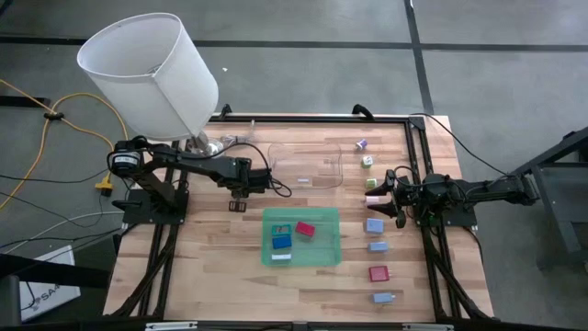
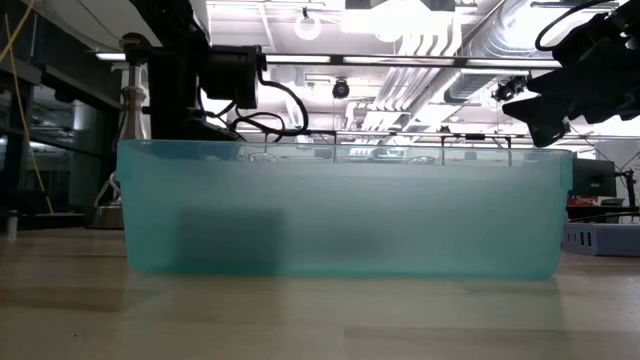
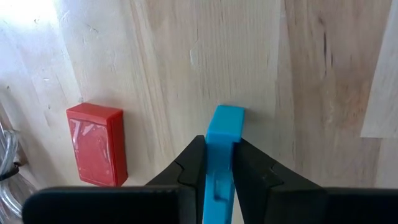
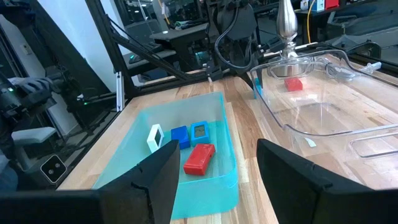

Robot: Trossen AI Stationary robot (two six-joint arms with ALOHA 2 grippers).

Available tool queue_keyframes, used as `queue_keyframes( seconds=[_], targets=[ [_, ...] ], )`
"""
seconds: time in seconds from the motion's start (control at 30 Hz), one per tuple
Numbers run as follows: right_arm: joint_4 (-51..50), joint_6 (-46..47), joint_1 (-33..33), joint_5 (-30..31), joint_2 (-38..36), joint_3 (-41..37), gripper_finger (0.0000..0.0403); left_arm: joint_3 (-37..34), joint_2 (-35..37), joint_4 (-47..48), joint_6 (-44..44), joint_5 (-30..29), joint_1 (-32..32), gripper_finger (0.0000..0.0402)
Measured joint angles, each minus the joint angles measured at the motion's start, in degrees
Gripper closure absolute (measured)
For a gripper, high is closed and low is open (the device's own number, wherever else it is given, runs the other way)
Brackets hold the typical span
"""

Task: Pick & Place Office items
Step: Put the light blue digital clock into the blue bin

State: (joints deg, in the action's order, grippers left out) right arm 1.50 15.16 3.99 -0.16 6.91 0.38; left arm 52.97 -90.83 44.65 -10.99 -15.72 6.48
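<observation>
My left gripper (image 1: 241, 190) stands left of the green tray (image 1: 266, 253), over bare wood near the clear tray (image 1: 308, 161), shut on a bright blue flat block (image 3: 224, 134). A red block (image 3: 96, 144) lies flat on the table beside it. My right gripper (image 1: 386, 198) is open and hovers at the table's right, among a column of loose blocks: purple (image 1: 361, 144), green (image 1: 371, 184), pale blue (image 1: 374, 224), red (image 1: 378, 273). In the right wrist view the open gripper (image 4: 217, 186) faces the green tray, which holds a white (image 4: 154, 137), a blue (image 4: 180, 135), a teal (image 4: 199, 130) and a red block (image 4: 199, 158). My left gripper pinches the bright blue block between its two fingers (image 3: 186, 168), on the block's broad faces, coming from above and pointing down. The block stands on edge, its free end (image 3: 225, 115) sticking out past the fingertips toward the wood. Whether that end touches the table I cannot tell.
A white lampshade (image 1: 152, 74) on a metal stand rises at the table's far left corner. The green tray's front wall (image 2: 340, 210) fills the low view and hides the left gripper. More pale blue blocks (image 1: 384, 297) lie toward the near right edge.
</observation>
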Motion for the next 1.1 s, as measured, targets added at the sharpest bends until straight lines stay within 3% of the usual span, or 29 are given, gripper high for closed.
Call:
queue_keyframes(
  seconds=[0.33,0.67,0.93,1.1],
  targets=[
    [0.0,0.0,0.0,0.0,0.0,0.0,0.0201,0.1,3.4,2.0,3.4,-3.4,-4.8,0.0348],
    [0.0,0.0,0.0,0.0,0.0,0.0,0.0201,0.4,8.0,3.1,9.8,-7.8,-14.5,0.0348],
    [0.0,0.0,0.0,0.0,0.0,0.0,0.0201,6.0,8.1,3.1,12.9,-13.0,-21.5,0.0348],
    [0.0,0.0,0.0,0.0,0.0,0.0,0.0201,9.9,8.1,2.2,15.4,-13.1,-24.0,0.0348]
  ],
)
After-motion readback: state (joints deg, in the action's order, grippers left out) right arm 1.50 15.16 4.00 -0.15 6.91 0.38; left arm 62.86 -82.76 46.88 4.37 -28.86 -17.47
